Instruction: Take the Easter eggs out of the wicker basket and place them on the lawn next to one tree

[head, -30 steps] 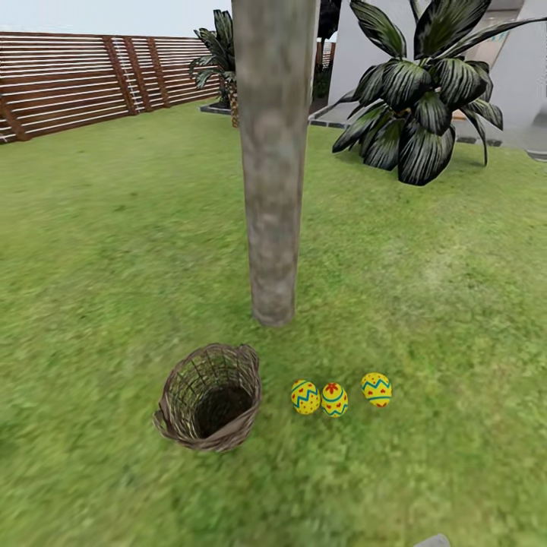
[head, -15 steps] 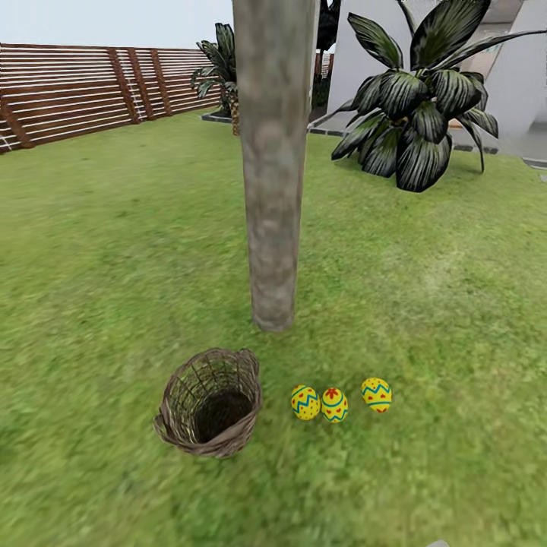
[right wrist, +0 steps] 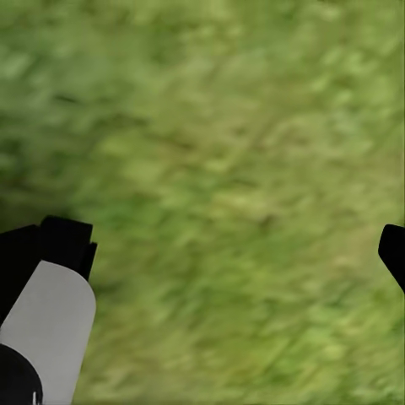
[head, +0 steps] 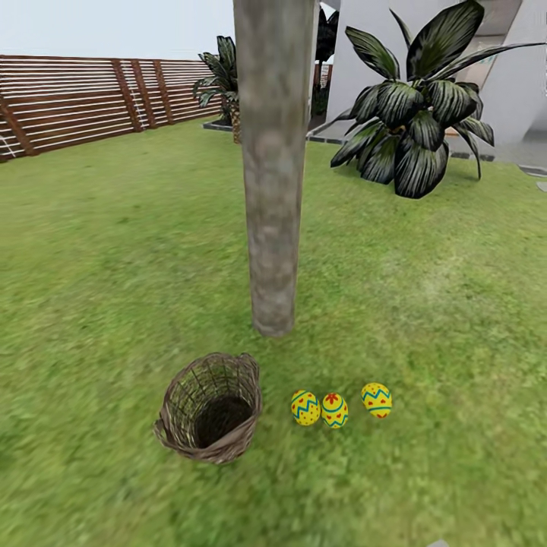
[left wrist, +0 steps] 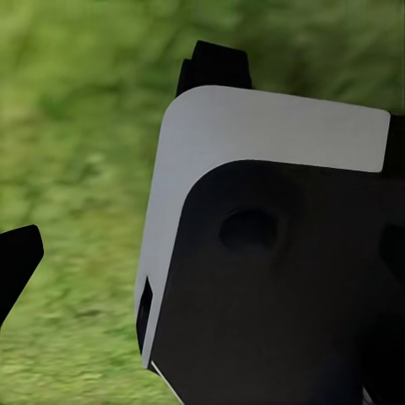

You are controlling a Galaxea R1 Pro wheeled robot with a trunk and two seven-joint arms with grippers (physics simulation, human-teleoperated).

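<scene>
The three Easter eggs lie in a short row on the lawn (head: 114, 266), just in front of the tree (head: 272, 190): one (head: 305, 407) beside a second (head: 334, 410), the third (head: 376, 399) slightly apart. Left of them sits the wicker basket (head: 181, 391), tilted toward me, with nothing in it. In the right wrist view my right gripper (right wrist: 211, 253) is open over bare grass, one black fingertip (right wrist: 392, 253) at the frame edge. One black fingertip (left wrist: 17, 261) of my left gripper stands far out to the side over grass, beside a white and black robot part (left wrist: 270, 253).
A brown slat fence (head: 76, 99) bounds the garden at the back left. A dark striped palm-like plant (head: 414, 129) grows at the back right before the white house (head: 524, 83), and a smaller one (head: 220, 68) stands by the fence. Open grass surrounds the tree.
The whole head view has slid down a little, so the camera has tilted up. Eggs, basket and tree have kept their places relative to each other.
</scene>
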